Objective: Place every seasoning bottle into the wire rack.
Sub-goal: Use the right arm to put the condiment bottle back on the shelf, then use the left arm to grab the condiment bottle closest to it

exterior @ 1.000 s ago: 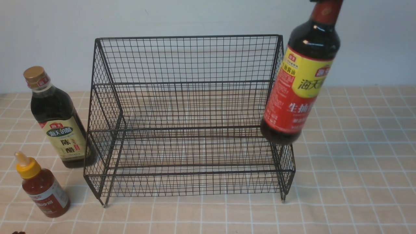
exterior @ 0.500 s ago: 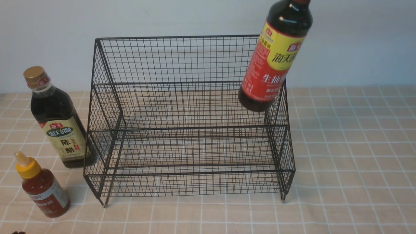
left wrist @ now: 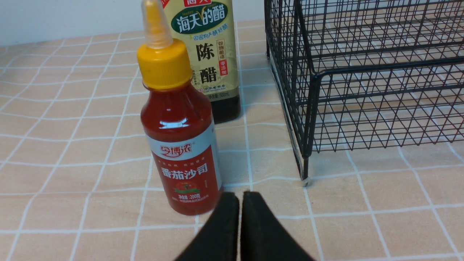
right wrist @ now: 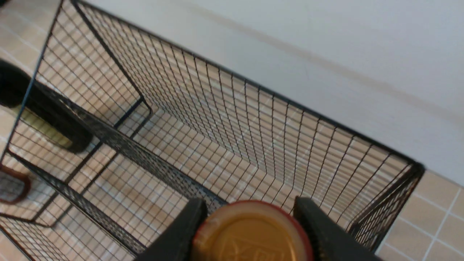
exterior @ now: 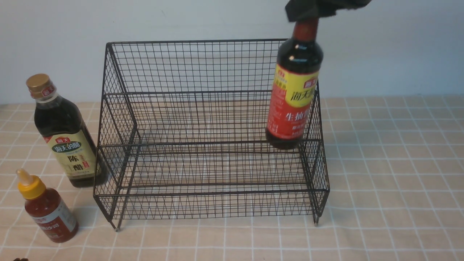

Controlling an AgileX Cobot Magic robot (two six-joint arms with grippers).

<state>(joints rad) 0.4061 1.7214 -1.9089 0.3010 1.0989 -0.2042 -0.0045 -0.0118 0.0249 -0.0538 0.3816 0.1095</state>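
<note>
The black wire rack (exterior: 203, 92) stands mid-table. My right gripper (exterior: 306, 18) is shut on the red neck of a tall dark seasoning bottle with a red-yellow label (exterior: 293, 105), holding it nearly upright above the rack's right end. In the right wrist view its fingers flank the bottle's cap (right wrist: 252, 235) above the rack (right wrist: 145, 159). Left of the rack stand the gold-capped bottle with a cream label (exterior: 65, 134) and the small red bottle with a yellow nozzle (exterior: 47, 208). My left gripper (left wrist: 239, 197) is shut and empty, low beside the small red bottle (left wrist: 179, 137).
A beige checked tablecloth (exterior: 391, 163) covers the table. A pale wall (exterior: 217, 18) rises close behind the rack. The rack's near corner post and foot (left wrist: 306, 152) stand close to my left gripper, with the cream-label bottle (left wrist: 206, 54) behind the red one.
My right gripper has carried the red-necked bottle from over the rack's right side wall inward and down toward the rack's right end, turning it nearly upright. The left arm has stayed still.
</note>
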